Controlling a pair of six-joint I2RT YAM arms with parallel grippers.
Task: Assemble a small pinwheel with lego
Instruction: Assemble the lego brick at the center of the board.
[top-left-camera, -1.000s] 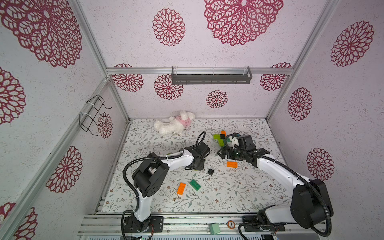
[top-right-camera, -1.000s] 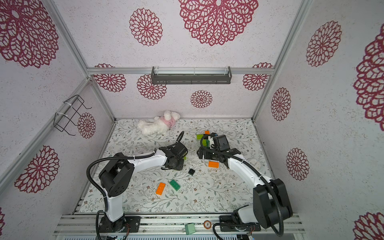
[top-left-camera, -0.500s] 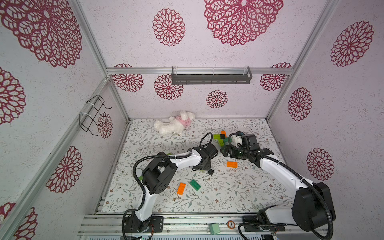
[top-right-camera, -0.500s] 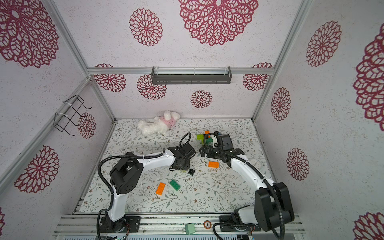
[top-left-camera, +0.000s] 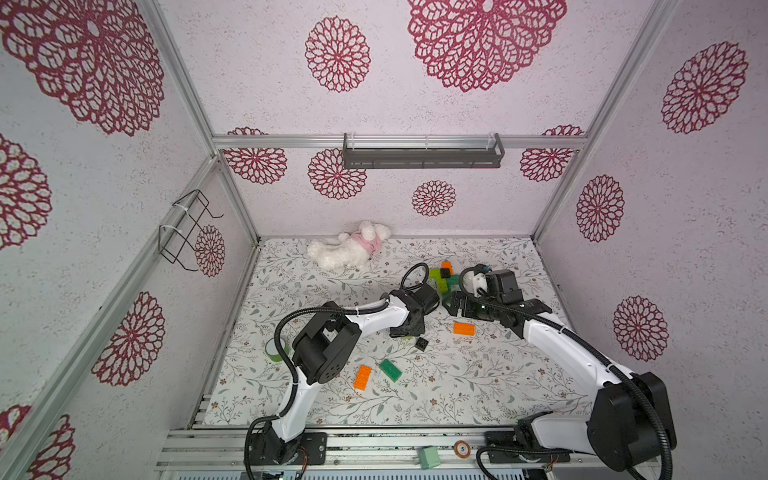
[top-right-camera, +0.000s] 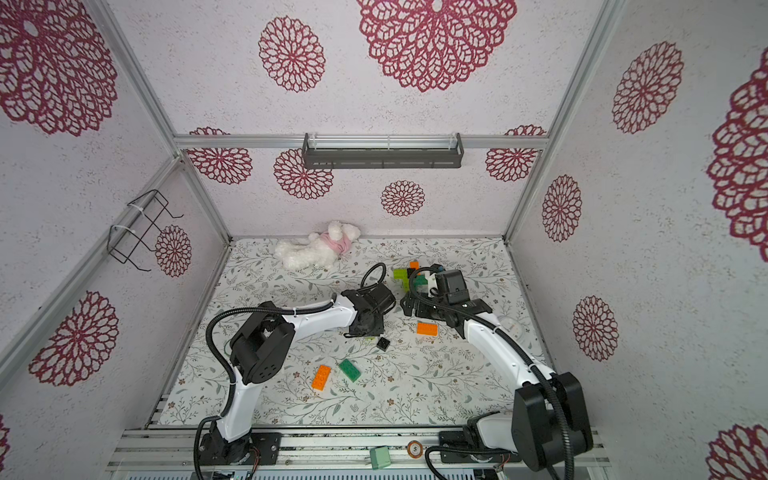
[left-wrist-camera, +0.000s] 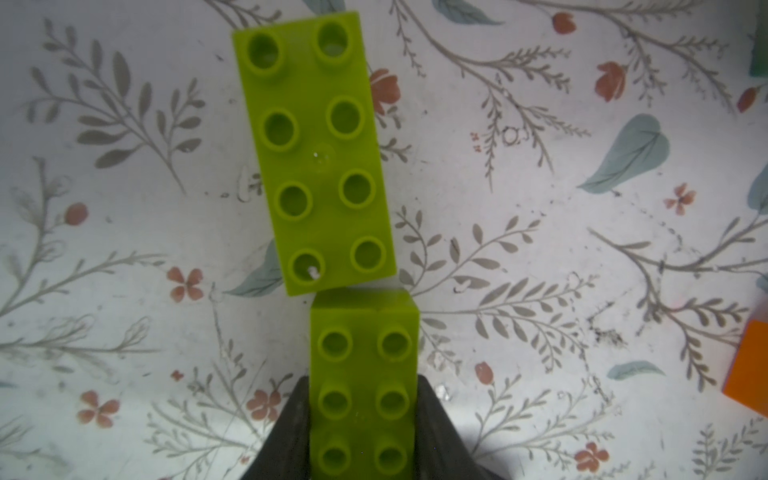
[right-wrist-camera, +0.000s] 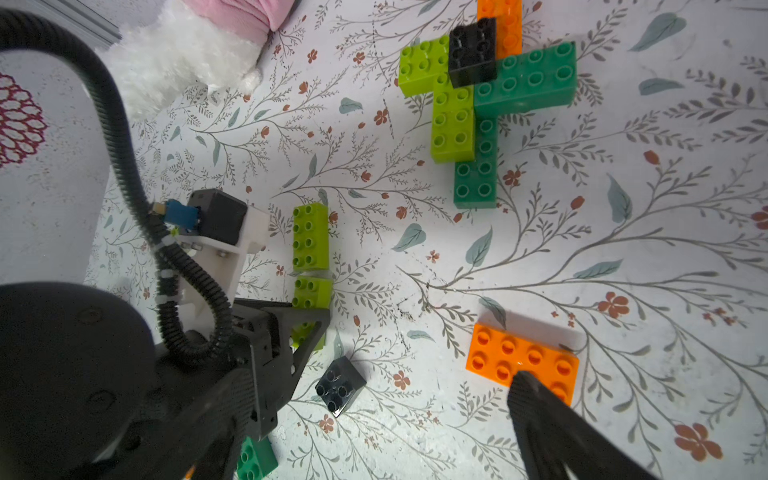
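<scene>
The lime brick I carry has travelled toward the middle of the surface over the last second. It now lies end-on to a loose lime brick, nearly touching it; I judge I'm lining the two up. My left fingers clamp its sides. My right fingers stand wide apart, empty, over an orange brick.

White plush toy, grey wall shelf, black wire rack

A robot lab cell — papered panels in an aluminium frame, arms bolted to a rail.
</scene>
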